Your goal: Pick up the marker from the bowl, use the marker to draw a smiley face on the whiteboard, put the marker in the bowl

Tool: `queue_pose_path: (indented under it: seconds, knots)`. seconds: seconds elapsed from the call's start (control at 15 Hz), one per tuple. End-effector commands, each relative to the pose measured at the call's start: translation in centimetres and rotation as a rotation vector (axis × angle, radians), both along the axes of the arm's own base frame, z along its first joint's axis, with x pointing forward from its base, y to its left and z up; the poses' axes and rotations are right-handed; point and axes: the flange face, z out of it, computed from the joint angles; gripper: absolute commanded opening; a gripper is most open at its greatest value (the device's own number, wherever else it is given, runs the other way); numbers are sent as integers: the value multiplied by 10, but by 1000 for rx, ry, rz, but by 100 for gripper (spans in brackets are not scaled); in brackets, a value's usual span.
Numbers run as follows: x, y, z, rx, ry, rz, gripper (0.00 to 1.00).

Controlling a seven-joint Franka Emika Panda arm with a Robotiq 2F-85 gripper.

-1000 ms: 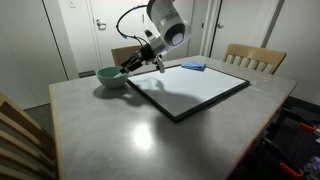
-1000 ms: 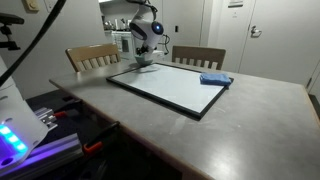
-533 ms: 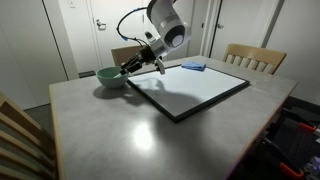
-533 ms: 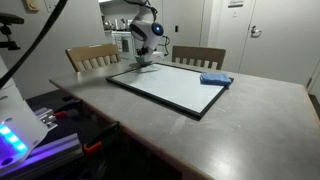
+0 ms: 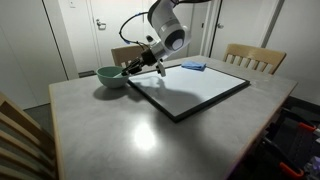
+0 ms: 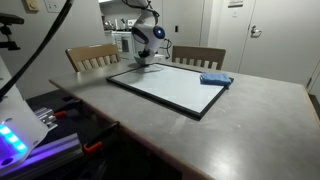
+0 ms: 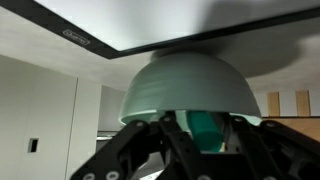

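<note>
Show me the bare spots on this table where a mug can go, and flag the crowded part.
Widest bare patch: the table between the whiteboard and its near edge in an exterior view. Another bare strip runs beyond the whiteboard's end with the blue pad. Crowded: the bowl, with the gripper at it, beside the whiteboard's corner.

The whiteboard point(image 5: 190, 88) is laid flat on the surface point(image 5: 130, 135). The bowl point(image 5: 110, 76) is set just beside one whiteboard corner, and the pincer point(image 5: 133, 66) is held over it. A pad point(image 5: 194, 66) is placed on the whiteboard's far corner. A chair point(image 5: 253, 58) is stood behind the whiteboard.
</note>
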Motion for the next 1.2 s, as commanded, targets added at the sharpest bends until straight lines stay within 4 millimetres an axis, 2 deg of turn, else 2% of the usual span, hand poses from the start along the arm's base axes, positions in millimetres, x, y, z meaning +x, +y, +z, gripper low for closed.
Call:
queue_pose_path:
  seconds: [0.0,0.07,0.13,0.2,0.6,0.87,1.13]
  knots:
    - [8,-6,-2,0,-3,-4,10]
    - [8,-7,-1,1,-4,-5,2]
    - [8,-7,-1,2,-5,-5,1]
    - [8,-7,0,2,-6,-4,5]
    - [5,5,12,5,26,41,5]
    - [4,18,33,-46,77,67,5]
    - [8,32,66,-145,87,103,5]
